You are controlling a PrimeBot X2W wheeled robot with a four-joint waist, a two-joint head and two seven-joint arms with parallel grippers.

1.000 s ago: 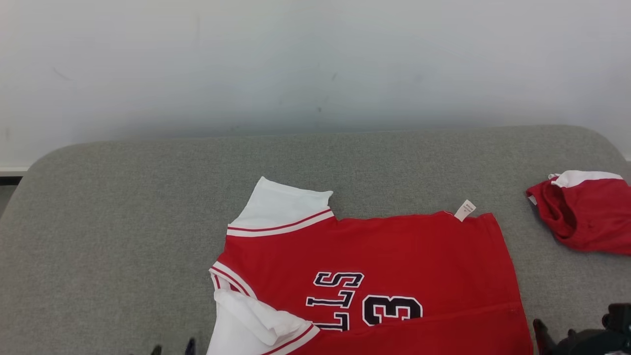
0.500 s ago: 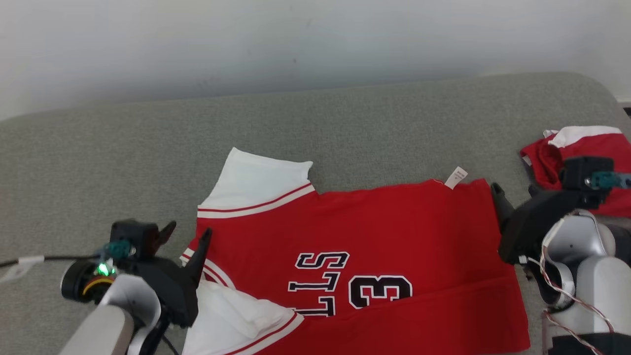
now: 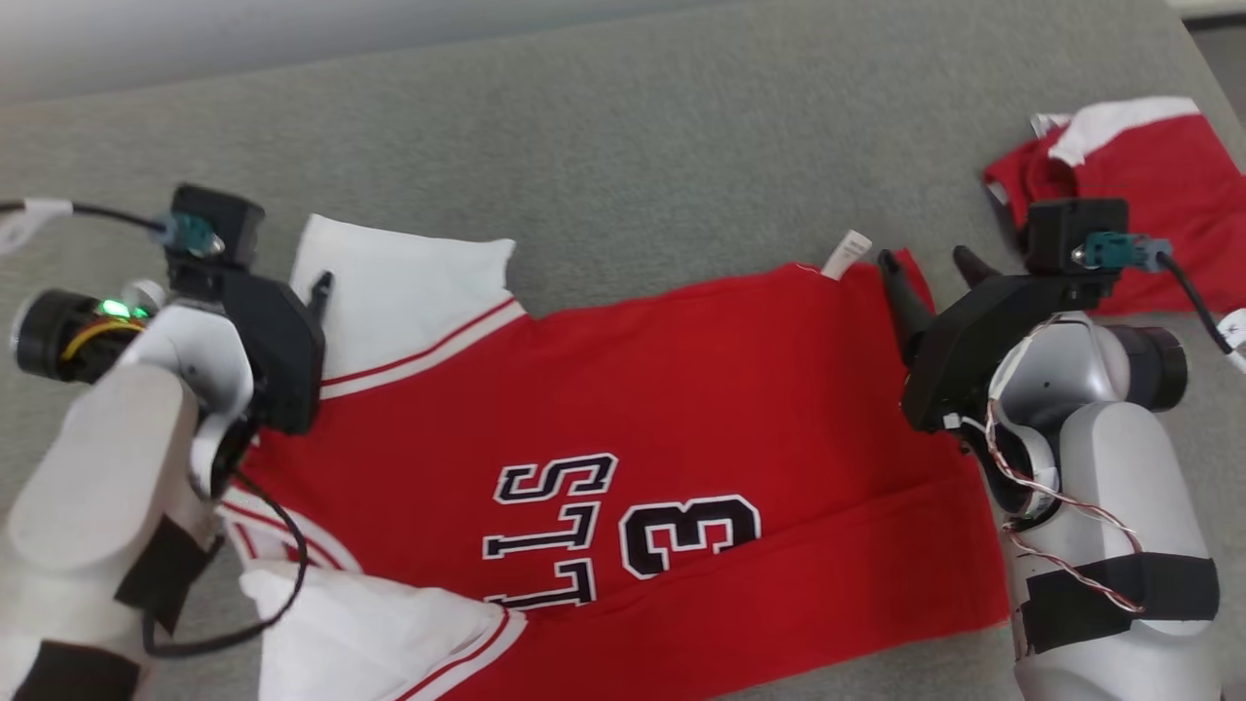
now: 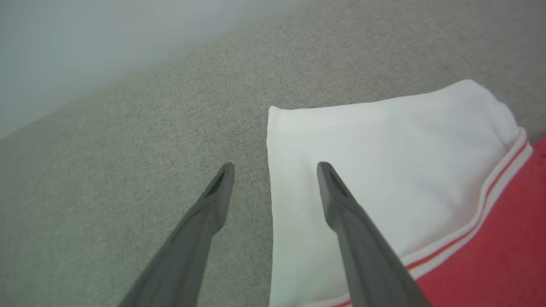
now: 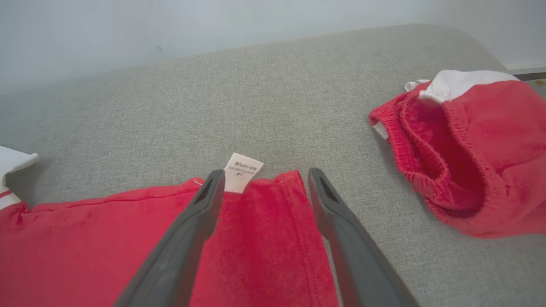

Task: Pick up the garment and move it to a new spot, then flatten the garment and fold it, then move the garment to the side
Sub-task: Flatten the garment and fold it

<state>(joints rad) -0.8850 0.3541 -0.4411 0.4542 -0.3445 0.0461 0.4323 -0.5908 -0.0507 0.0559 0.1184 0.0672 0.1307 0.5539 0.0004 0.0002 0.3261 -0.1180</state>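
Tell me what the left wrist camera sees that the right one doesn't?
Left wrist view, not the right: the open left gripper straddling the edge of the white fabric sleeve. Right wrist view, not the left: the open right gripper over a corner of the red fabric jersey, a small white label, and a crumpled red-and-white garment. Both: that jersey, its sleeve, the grey fabric surface and the pale wall.

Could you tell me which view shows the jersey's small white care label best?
The right wrist view: the small white fabric care label sits close, between the right claw's open fingertips, its print visible. The head view gives it as a tiny white tab. The left wrist view faces the red jersey's white sleeve instead.
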